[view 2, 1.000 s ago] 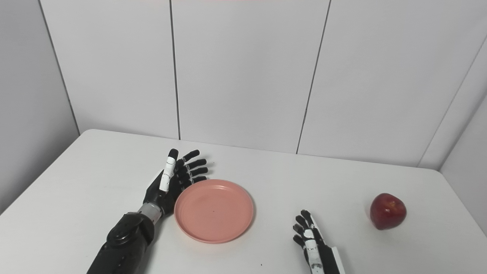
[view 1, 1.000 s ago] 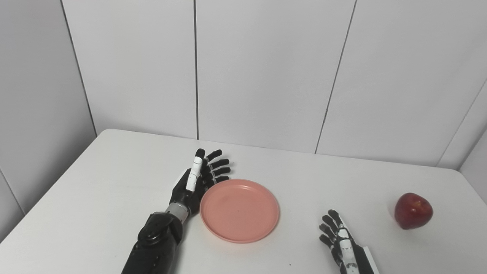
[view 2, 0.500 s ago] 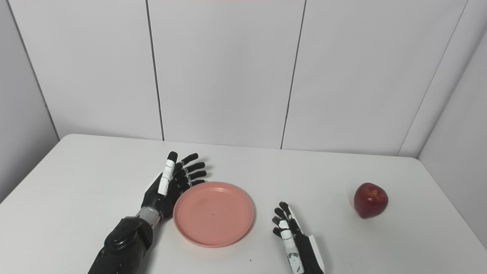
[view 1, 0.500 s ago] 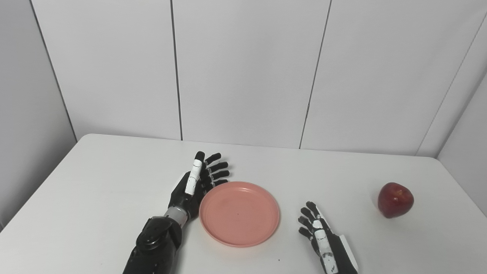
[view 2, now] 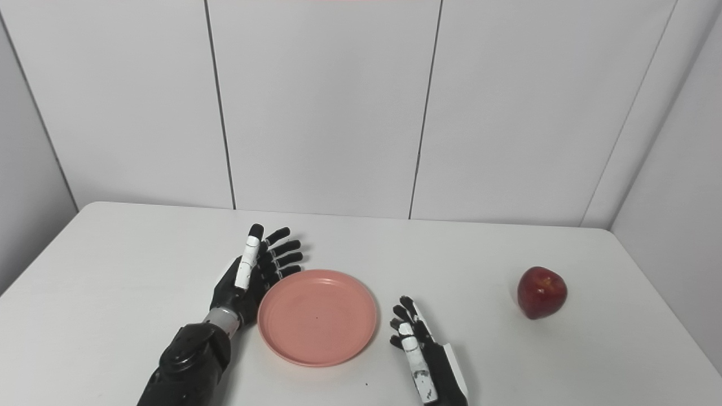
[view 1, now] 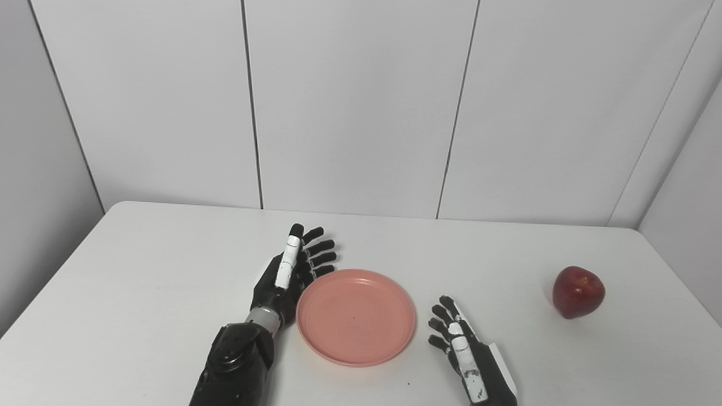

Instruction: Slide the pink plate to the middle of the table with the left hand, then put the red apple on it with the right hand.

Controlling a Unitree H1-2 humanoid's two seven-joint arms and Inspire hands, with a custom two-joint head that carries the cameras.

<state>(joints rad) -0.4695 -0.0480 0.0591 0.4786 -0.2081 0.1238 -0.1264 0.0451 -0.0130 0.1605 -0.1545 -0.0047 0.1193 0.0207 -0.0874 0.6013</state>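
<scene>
A pink plate lies flat and empty near the middle of the white table. My left hand stands on edge against the plate's left rim, open, fingers apart and pointing away. My right hand rests open and empty on the table just right of the plate, apart from it. A red apple stands upright at the far right of the table, well away from both hands. The same layout shows in the right eye view, with the plate and the apple.
White wall panels stand close behind the table's back edge. The table's right edge runs just past the apple. Bare tabletop lies to the left of my left arm and between my right hand and the apple.
The camera has turned, shifting the whole picture. My right hand has come a little further forward beside the plate. My left hand has pushed the plate to the right across the table; the apple looks unmoved.
</scene>
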